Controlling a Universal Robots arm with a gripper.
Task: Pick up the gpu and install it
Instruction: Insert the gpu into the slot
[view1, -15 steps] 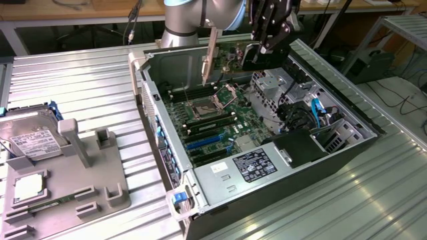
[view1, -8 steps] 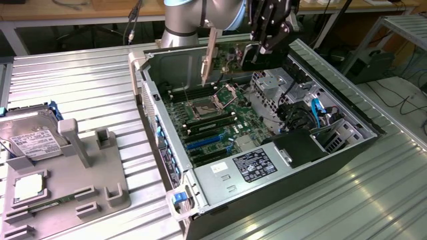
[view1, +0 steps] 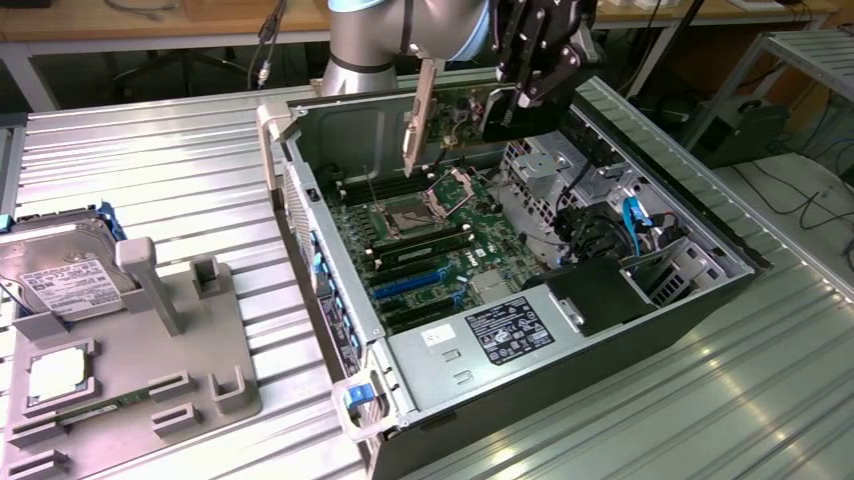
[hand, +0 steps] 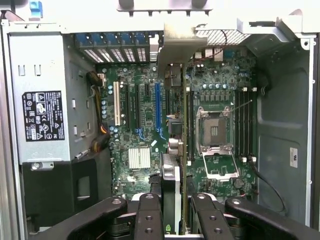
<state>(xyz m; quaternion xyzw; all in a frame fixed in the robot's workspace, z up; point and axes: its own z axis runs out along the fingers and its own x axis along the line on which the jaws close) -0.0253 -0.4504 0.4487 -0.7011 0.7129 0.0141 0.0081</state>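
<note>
Claw (hand: 175, 202) grips gpu (hand: 171, 175) edge-on, seemingly upright; silver bracket (hand: 177, 45) at far end.

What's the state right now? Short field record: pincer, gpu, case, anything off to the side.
pincer: shut on the gpu, card edge-on between the fingers
gpu: held over the motherboard, between the blue slot and the CPU socket; looks unseated
case: open, on its side
CPU socket: lid swung open
hard drive: on the grey fixture, exterior view's left
</note>
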